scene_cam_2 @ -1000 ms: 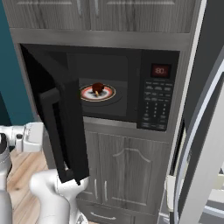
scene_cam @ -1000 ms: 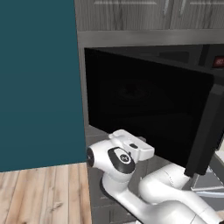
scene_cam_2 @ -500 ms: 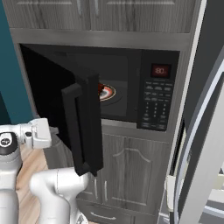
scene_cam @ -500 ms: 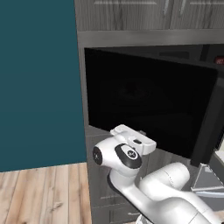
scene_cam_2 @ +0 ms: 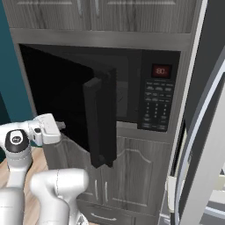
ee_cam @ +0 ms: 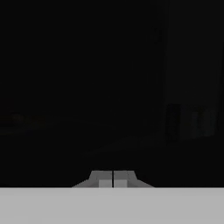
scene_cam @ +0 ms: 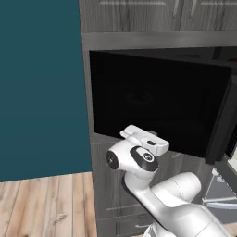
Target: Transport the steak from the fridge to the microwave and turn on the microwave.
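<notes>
The black microwave (scene_cam_2: 132,88) has its dark glass door (scene_cam_2: 66,101) swung partway toward shut, its thick black handle (scene_cam_2: 99,118) facing me. My gripper (scene_cam_2: 61,126) is shut and empty, its tips against the lower outer face of that door (scene_cam: 157,102). In the hand view the fingertips (ee_cam: 113,179) sit pressed together in front of dark glass. The steak is hidden behind the door. The keypad (scene_cam_2: 156,105) and red display (scene_cam_2: 161,70) show to the right of the door. The fridge door (scene_cam_2: 206,145) with its curved silver handle stands open at the far right.
Grey wood-grain cabinets (scene_cam_2: 132,176) stand below the microwave and more (scene_cam_2: 101,13) above it. A teal wall (scene_cam: 41,83) and wooden floor (scene_cam: 41,203) lie to the left. The open fridge door crowds the right side.
The microwave door has swung further toward shut, pushed by my hand moving with it. The plate with the steak, visible inside earlier, is now covered by the door.
</notes>
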